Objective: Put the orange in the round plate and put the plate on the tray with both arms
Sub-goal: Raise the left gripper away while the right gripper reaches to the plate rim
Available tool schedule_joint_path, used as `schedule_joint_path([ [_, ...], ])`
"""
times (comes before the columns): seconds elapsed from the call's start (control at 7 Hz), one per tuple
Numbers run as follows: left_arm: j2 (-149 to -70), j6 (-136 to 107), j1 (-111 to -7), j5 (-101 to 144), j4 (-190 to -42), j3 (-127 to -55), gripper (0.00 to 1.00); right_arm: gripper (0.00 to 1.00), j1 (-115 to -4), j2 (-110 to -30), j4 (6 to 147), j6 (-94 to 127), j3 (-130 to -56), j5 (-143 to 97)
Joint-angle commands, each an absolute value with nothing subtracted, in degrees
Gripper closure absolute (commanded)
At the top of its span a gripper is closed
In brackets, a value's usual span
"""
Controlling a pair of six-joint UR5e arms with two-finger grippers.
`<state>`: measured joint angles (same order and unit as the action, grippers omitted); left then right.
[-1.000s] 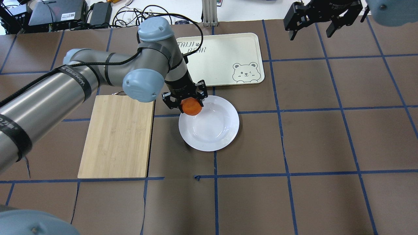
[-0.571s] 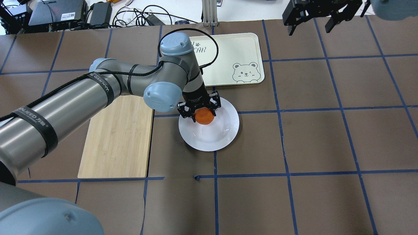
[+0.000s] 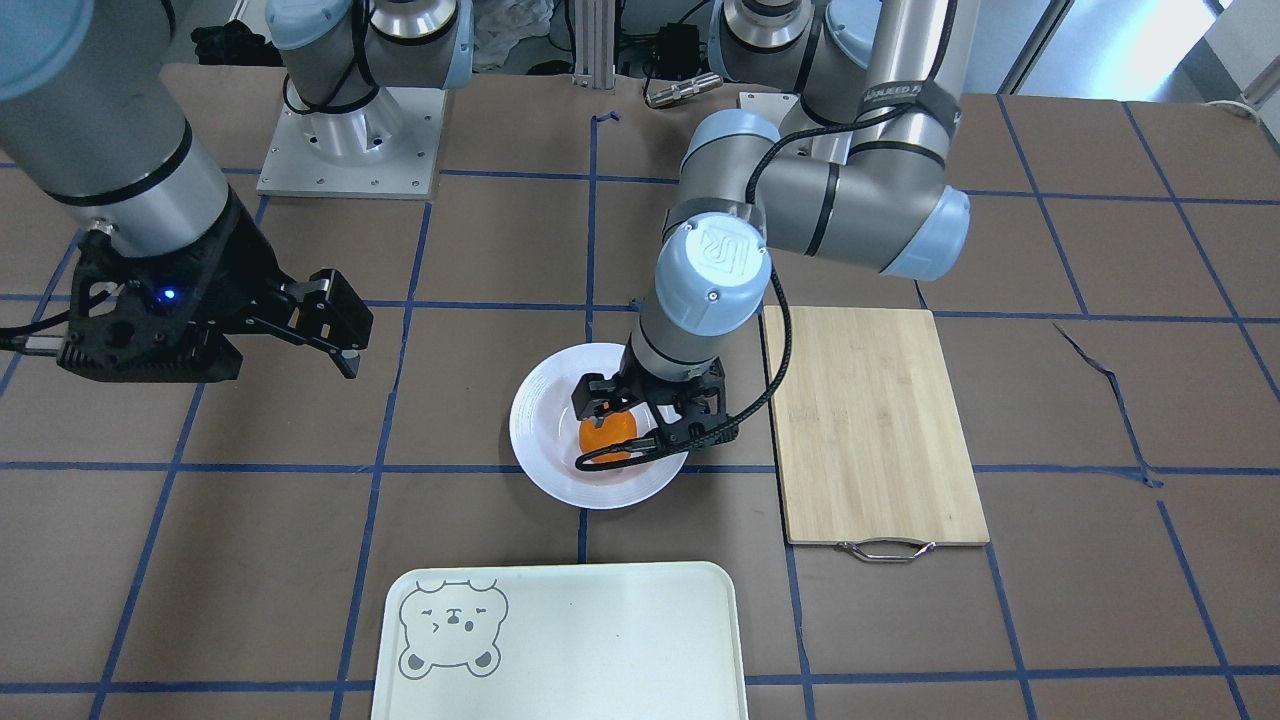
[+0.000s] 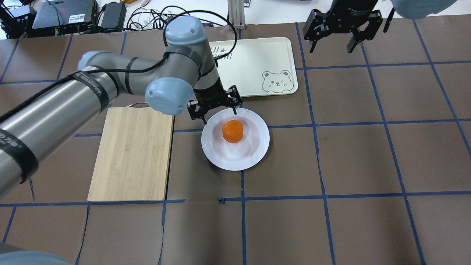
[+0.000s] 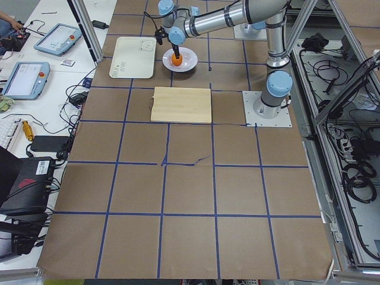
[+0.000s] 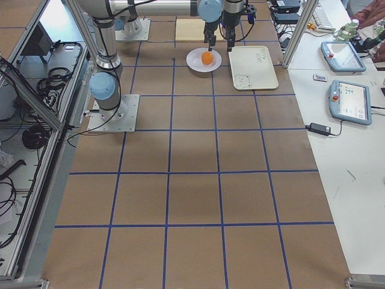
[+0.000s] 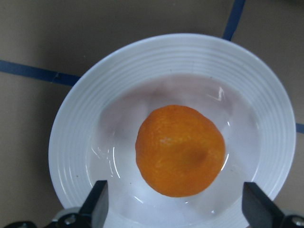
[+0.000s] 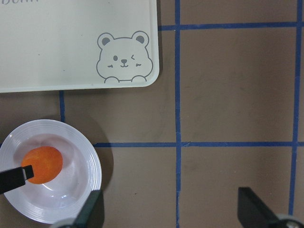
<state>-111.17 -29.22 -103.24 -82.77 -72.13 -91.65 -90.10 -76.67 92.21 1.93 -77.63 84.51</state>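
Overhead exterior: orange [image 4: 232,131] sits in round plate [image 4: 220,156], beneath spread left tool [image 4: 219,115].

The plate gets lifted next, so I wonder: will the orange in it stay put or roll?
The orange is round, so it would probably roll if the round plate tilts. The plate's sunken centre should catch it on a level lift. Its dimpled skin looks slightly grippy, so sliding seems less likely than rolling.
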Motion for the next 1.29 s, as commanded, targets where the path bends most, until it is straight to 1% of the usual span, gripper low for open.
schedule_joint_path([
  [0.0, -105.8, -25.0, -97.7, -84.9, -83.5, -85.1, 0.0, 0.01, -90.3, -73.1, 92.5, 3.2, -79.1, 78.4],
  [0.14, -102.4, -21.1, -96.5, -84.9, -85.8, -84.1, 0.0, 0.04, -90.7, -71.9, 99.6, 3.2, -83.8, 71.7],
  [0.29, -98.0, -20.6, -96.2, -85.1, -87.0, -84.1, 0.0, 0.03, -90.5, -72.1, 106.5, 3.5, -91.6, 67.0],
  [0.43, -94.2, -13.9, -96.3, -87.1, -86.3, -84.8, 0.0, 0.03, -90.6, -72.5, 118.0, 3.6, -100.8, 63.8],
  [0.57, -92.6, -11.5, -96.3, -87.5, -86.0, -84.8, 0.0, 0.01, -90.7, -72.0, 131.2, 3.5, -109.1, 63.1],
  [0.71, -91.5, -14.4, -96.6, -87.3, -86.4, -84.3, 0.0, 0.01, -90.7, -71.5, 136.8, 3.8, -113.4, 58.3],
  [0.86, -90.9, -15.5, -96.4, -87.6, -87.4, -85.0, 0.0, 0.01, -90.7, -70.0, 137.6, 4.1, -114.1, 55.8],
  [1.14, -89.5, -16.1, -96.6, -88.8, -88.7, -86.0, 0.0, 0.01, -91.0, -65.6, 143.6, 5.7, -115.0, 55.6],
])
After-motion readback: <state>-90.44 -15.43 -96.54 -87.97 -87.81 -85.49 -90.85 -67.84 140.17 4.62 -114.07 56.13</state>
